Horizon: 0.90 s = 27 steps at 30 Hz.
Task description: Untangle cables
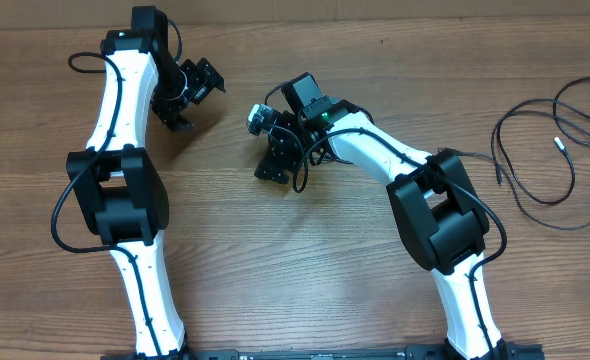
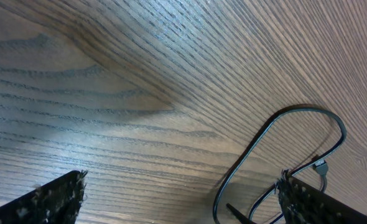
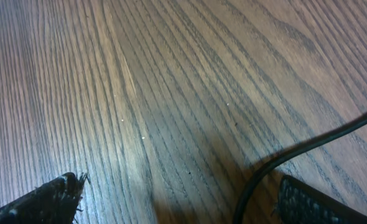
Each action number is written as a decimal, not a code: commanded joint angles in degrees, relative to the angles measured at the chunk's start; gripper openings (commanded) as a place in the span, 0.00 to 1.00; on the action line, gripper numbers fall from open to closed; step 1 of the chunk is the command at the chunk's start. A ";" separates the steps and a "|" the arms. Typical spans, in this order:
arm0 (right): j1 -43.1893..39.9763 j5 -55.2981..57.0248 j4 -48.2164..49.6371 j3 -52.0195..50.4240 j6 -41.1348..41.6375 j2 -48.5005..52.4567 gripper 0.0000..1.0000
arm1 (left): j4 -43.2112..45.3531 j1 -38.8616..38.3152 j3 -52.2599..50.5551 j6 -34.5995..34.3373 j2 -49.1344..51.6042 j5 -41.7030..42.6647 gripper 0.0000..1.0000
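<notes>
The left claw [image 2: 182,180] is released. Its two fingers [image 2: 53,200] stand wide apart just above the bare desk [image 2: 140,74] with nothing between them. A black cable on the desk loops beside one finger. The right claw [image 3: 177,196] is also released and empty, its fingers [image 3: 40,204] spread low over the desk, with a black cable [image 3: 308,146] crossing near one of them. Other cables [image 1: 495,145] lie on the desk's right side, well apart from both claws. They are thin black cords in loose, overlapping loops that run off the desk's right edge of view. One small silver-tipped plug [image 1: 558,143] rests on the desk within the loops.
</notes>
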 commanded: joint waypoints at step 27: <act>0.02 -18.45 5.68 -6.54 1.95 0.90 0.04 | -0.04 -0.07 -0.33 1.29 -0.42 -0.22 1.00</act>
